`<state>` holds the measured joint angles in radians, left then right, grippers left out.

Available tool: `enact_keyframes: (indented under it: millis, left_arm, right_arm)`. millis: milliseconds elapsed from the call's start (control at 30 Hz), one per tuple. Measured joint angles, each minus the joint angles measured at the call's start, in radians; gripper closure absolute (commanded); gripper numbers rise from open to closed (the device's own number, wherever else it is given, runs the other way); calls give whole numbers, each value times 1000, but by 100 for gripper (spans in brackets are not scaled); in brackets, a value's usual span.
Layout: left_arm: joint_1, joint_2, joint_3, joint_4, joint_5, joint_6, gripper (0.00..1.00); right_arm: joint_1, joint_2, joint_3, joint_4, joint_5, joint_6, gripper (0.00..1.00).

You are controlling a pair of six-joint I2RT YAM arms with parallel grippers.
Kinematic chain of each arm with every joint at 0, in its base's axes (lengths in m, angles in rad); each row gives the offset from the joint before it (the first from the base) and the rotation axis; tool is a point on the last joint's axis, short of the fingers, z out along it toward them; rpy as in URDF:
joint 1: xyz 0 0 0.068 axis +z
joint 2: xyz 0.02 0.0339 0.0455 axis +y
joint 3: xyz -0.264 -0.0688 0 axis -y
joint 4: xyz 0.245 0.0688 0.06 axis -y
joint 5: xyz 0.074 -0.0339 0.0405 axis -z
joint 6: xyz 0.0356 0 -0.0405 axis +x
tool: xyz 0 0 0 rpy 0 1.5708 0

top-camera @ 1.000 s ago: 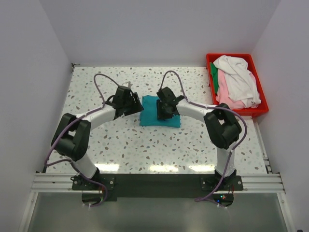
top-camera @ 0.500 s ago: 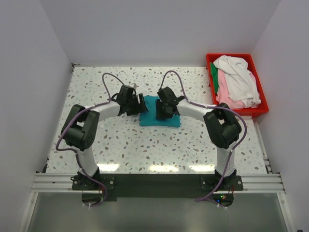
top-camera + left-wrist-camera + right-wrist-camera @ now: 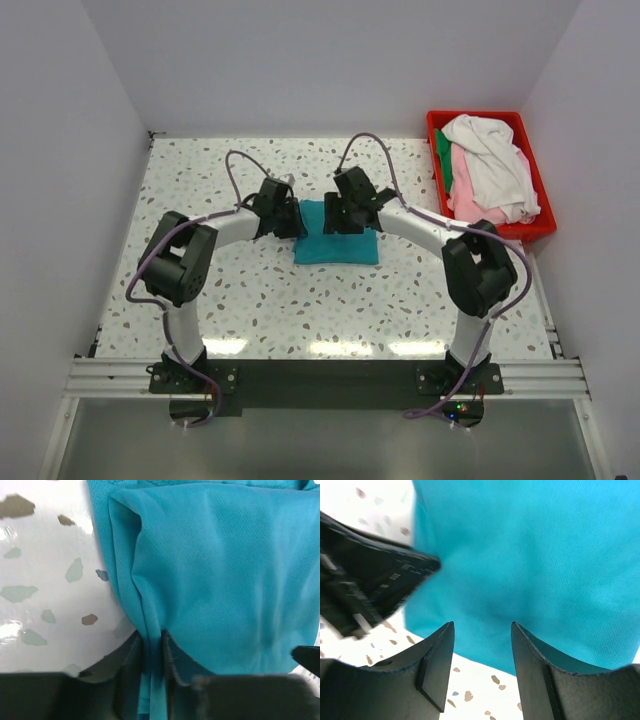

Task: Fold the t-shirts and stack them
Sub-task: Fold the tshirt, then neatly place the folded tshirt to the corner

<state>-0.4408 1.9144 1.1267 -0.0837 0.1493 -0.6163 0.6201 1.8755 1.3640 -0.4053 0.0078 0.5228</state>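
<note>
Since half a second ago, my left gripper has slid in; its jaws now pinch the left edge of the folded teal t-shirt on the desk. The cloth spreads ahead of them, under my right gripper, whose jaws are apart.

We see bright, even overhead light; white glare streaks the table on the near side of the teal t-shirt; both wrist views wash out and go soft left of it.
</note>
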Motion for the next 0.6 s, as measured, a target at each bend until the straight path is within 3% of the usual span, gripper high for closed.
enact_keyframes:
  millis: [167,367,600]
  left_arm:
    - [-3,4,0,-12,-8,-34,99]
    - [69,-77,-102,-12,-51,-150,100]
    - [320,-373,-343,-117,-202,-278,100]
  right_arm:
    - [-10,-76,8,-3,0,-1,47]
    - [-10,-168,-23,-1,0,-4,47]
    - [-10,-237,-109,0,-6,-9,47]
